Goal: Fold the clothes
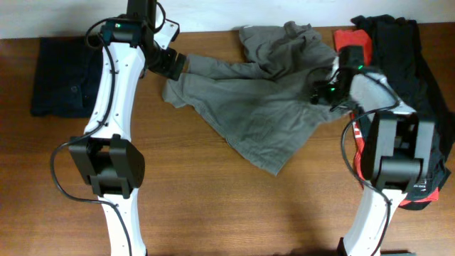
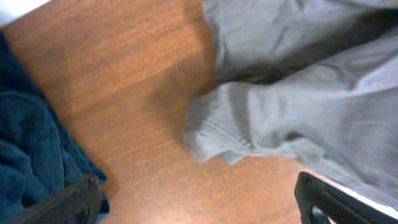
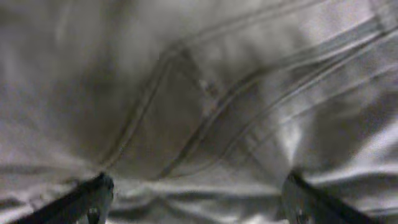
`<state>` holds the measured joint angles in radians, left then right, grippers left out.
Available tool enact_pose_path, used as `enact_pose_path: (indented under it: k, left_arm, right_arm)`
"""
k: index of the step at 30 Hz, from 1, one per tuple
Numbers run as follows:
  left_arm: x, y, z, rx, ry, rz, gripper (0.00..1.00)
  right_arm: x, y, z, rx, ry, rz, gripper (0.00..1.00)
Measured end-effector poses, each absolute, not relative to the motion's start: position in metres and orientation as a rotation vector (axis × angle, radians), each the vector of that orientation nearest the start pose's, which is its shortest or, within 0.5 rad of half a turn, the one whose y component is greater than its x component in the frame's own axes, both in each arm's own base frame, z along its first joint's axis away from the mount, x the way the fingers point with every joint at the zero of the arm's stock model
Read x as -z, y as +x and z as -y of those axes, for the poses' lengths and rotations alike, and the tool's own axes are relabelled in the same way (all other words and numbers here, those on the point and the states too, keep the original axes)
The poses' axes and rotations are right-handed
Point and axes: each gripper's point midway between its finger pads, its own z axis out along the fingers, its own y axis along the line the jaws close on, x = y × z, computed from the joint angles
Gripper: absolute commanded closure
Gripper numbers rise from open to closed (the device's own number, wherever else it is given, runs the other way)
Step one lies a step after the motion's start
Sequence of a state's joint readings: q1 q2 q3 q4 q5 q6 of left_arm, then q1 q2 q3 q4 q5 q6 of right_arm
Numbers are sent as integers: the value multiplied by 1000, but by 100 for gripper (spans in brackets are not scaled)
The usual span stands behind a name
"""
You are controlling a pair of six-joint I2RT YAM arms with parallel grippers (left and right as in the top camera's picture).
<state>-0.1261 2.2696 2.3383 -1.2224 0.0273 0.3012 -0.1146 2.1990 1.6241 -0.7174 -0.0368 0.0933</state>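
Red garment (image 1: 345, 36) mostly under black garment (image 1: 399, 44)

Grey shirt (image 1: 256, 107): matt, creased cloth, stitched seams. Table (image 1: 213, 206): smooth wood grain, faint sheen. Navy garment (image 1: 60, 78), 10 o'clock: soft matt cloth.

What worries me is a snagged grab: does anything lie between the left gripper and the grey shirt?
Nothing visible: the open left gripper faces the grey shirt across bare table; the navy garment lies aside.
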Motion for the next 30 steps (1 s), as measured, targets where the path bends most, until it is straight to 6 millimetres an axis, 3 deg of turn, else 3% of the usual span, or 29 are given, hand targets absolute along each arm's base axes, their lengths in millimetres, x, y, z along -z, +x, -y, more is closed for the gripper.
enact_pose_path:
  k: [4,11,18,20,23,26,30]
  left_arm:
    - [-153,526,79,27,706,-2633,1]
    - [-123,508,97,167,937,-2622,1]
    - [-130,497,105,245,939,-2632,1]
    - [-141,491,103,241,902,-2645,1]
    - [-177,480,95,196,798,-2645,1]
    - [-231,462,86,141,672,-2601,1]
    - [-288,438,78,117,546,-2527,1]
  right_arm:
    - [-32,462,44,-136,283,-2989,9]
    - [-132,447,-5,-420,59,-3037,9]
    - [-184,422,-47,-515,-123,-3018,9]
    - [-202,411,-55,-513,-154,-3001,9]
    - [-243,393,-66,-492,-183,-2920,9]
    - [-297,365,-73,-422,-163,-2802,9]
    - [-345,332,-83,-385,-136,-2673,9]
